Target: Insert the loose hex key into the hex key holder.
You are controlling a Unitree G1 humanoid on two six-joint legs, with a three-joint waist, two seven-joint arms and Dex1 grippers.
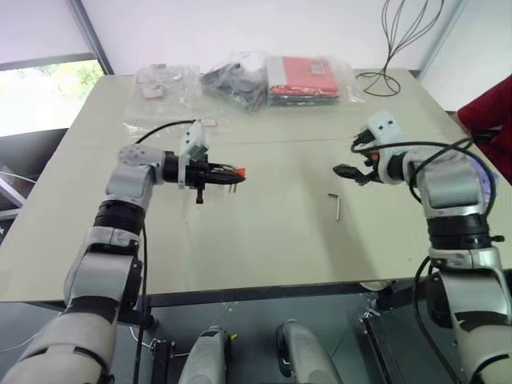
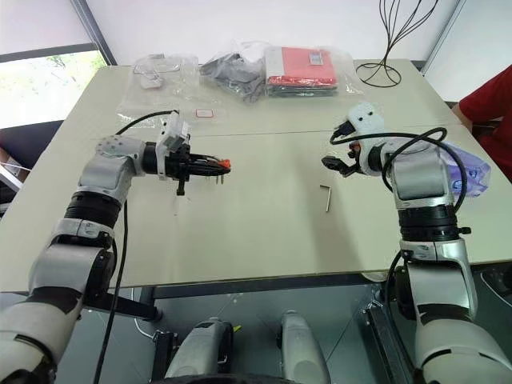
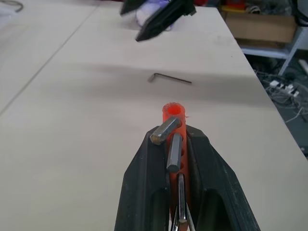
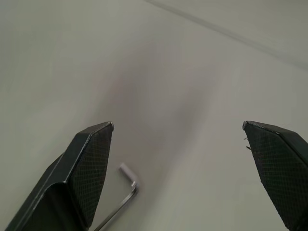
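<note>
While the left pincer (image 1: 228,174) clamps the holder (image 3: 172,126) level as a target, the right pincer (image 4: 180,159) hangs wide above the key (image 1: 337,206) on the bench (image 1: 264,240).

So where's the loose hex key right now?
The loose hex key lies flat on the table, right of centre in the head views, just below the open right gripper and apart from it.
</note>
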